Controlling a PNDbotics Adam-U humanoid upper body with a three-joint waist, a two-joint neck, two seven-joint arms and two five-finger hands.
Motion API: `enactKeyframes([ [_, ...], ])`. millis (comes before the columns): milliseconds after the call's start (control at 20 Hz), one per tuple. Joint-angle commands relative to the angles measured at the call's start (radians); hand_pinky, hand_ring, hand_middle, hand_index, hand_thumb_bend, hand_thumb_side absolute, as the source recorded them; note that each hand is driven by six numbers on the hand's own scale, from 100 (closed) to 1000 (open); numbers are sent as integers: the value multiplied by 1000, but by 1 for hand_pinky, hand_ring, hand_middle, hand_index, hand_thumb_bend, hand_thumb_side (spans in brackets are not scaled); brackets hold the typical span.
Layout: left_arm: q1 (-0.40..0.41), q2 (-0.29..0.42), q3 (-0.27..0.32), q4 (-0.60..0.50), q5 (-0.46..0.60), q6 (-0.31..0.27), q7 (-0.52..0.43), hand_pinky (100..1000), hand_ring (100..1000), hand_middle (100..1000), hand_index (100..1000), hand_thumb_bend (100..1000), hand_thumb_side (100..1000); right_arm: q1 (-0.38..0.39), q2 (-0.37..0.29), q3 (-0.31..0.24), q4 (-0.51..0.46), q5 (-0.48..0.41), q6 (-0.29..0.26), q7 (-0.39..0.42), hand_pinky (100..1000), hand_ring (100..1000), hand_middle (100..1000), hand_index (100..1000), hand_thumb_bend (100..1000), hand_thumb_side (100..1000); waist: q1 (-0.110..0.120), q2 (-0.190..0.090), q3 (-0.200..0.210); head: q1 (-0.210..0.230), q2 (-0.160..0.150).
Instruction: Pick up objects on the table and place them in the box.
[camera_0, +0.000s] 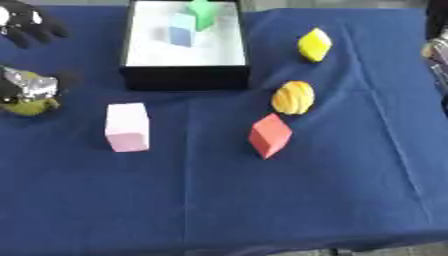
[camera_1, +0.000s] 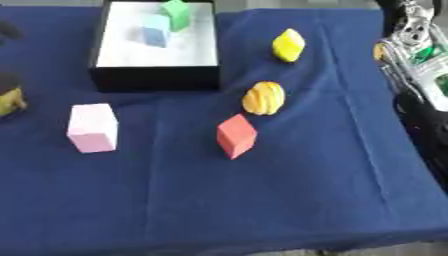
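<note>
The box has black walls and a white floor and stands at the table's far middle. In it are a green block and a light blue block. On the blue cloth lie a pink block, a red block, an orange ridged object and a yellow object. My left hand shows at the left edge as silver and black parts well above a yellow-green object. More of its black shows farther back. My right hand shows at the right edge, beyond the cloth.
The blue cloth covers the whole table. Its front edge runs along the bottom of the view. The right arm's black and silver body runs down the right side of the table.
</note>
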Motion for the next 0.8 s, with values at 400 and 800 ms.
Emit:
enactKeyframes([
  [400, -98, -62, -86, -11, 19, 69, -168, 873, 839, 843, 879, 507, 497, -15, -2, -2, 6, 4, -7, 0, 940, 774, 778, 885, 394, 535, 15, 0, 5, -7, 6],
  [800, -141, -109, -121, -11, -16, 119, -216, 878, 842, 849, 886, 543, 511, -11, 4, 0, 16, 3, -10, -3, 940, 782, 774, 884, 396, 536, 18, 5, 7, -5, 6],
])
